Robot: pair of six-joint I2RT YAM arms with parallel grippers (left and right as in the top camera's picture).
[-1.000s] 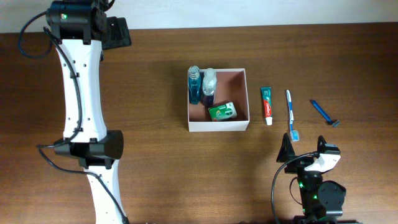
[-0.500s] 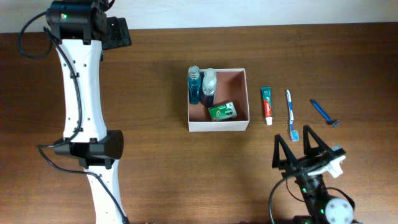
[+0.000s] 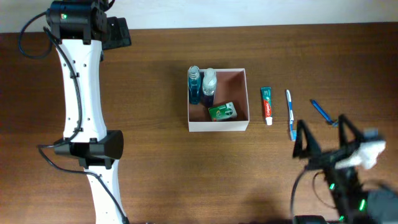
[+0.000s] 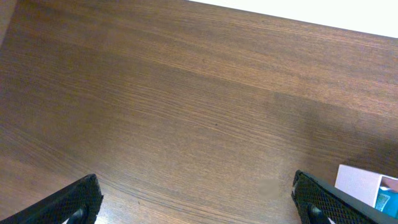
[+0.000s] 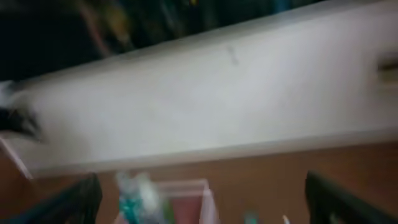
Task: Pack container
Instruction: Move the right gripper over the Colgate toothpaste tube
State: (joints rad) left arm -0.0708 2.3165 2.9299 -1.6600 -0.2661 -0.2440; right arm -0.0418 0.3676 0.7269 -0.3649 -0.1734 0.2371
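Overhead: the container (image 3: pixel 217 126) sits central on the tabletop (image 3: pixel 155 174), a shallow square box with white walls and a reddish-brown floor; blue bottle (image 3: pixel 194 87), clear bottle (image 3: pixel 208 81) and green packet (image 3: pixel 222 111) are inside; toothpaste (image 3: pixel 267 103), toothbrush (image 3: pixel 290 111) and razor (image 3: pixel 322 111) lie to its right, so about half looks packed; the right gripper (image 3: pixel 326 138) hovers on their near side, jaws apart.
Left wrist: left gripper (image 4: pixel 202 199) jaws wide apart over bare wood; box corner at right edge.
Right wrist: blurred; jaws apart.

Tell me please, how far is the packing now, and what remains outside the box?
Done: the blue bottle, the clear bottle and the green packet lie inside the box. In hand: nothing; the right fingers hover open and empty near the razor. Left: the toothpaste, toothbrush and razor lie on the table, right of the box.
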